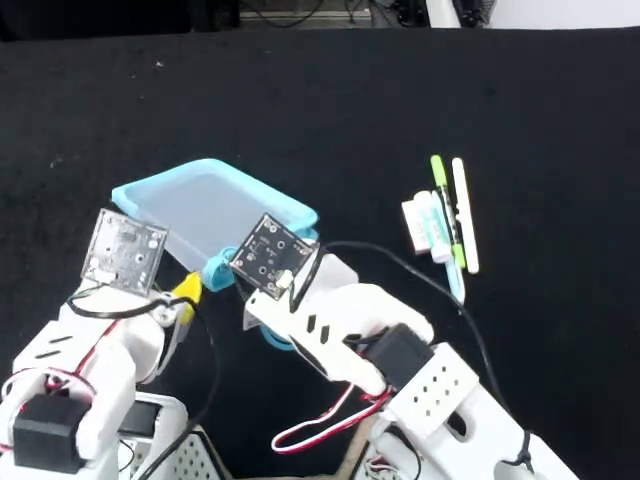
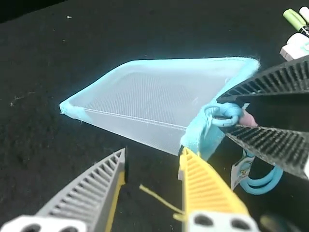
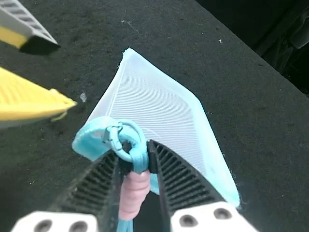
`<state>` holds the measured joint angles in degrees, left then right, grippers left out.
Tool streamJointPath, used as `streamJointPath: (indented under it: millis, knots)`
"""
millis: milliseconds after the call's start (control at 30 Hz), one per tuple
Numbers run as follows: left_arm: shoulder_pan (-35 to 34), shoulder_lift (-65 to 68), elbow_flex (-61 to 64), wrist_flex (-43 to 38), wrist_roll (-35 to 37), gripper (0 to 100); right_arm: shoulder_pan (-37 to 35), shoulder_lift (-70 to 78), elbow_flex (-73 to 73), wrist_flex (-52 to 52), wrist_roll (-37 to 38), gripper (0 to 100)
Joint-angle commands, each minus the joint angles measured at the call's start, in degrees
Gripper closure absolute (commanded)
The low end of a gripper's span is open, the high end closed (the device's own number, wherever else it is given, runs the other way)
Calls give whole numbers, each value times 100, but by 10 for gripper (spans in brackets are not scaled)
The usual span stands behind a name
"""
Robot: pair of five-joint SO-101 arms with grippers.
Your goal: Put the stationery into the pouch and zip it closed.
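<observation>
A light blue mesh pouch (image 1: 205, 205) is held up by its near corner over the black table, left of centre. My right gripper (image 3: 135, 147) is shut on the blue cord loop (image 3: 126, 140) and pink bead (image 3: 133, 191) at the pouch's near corner; it also appears as black fingers (image 2: 270, 79) in the left wrist view. My left gripper (image 2: 154, 153) stands open just off that same corner, its yellow finger (image 2: 203, 186) beside the pouch (image 2: 154, 99) edge, holding nothing. The stationery (image 1: 442, 222), a green marker, a white pen, a blue pen and a white eraser, lies in a bunch to the right.
The black cloth (image 1: 330, 100) covers the whole table, with open room behind the pouch and between pouch and stationery. Both arm bases and their cables (image 1: 310, 425) crowd the near edge. A marker tip and the eraser (image 2: 294, 46) sit beyond the right gripper.
</observation>
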<state>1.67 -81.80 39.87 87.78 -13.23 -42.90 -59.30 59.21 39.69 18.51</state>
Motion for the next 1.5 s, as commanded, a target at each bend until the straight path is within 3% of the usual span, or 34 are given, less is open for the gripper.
streamJointPath:
  millis: [0, 133, 400, 633, 1000, 1167, 1233, 1333, 1467]
  knots:
    - [400, 97, -374, 167, 70, 817, 114, -215, -119, -185, -9, 988]
    - [1121, 88, -110, 114, 79, 817, 114, -215, -127, -185, -9, 988]
    - [1147, 97, 585, -554, 44, 817, 114, -215, -101, -185, -9, 988]
    - [549, 97, 769, -1011, 35, 817, 114, -215, -92, -185, -9, 988]
    - [470, 53, 1068, -1275, 44, 825, 123, -215, -75, -149, -9, 988]
    - [470, 44, 813, -1284, 35, 980, 149, -215, 84, -149, 26, 988]
    - [470, 44, 778, -1284, 70, 955, 158, -215, 163, -141, 26, 988]
    - [409, 44, 752, -1284, 62, 967, 448, -215, 198, -141, 26, 988]
    - [-268, 62, 699, -1451, 70, 970, 1187, -321, 215, -141, 26, 988]
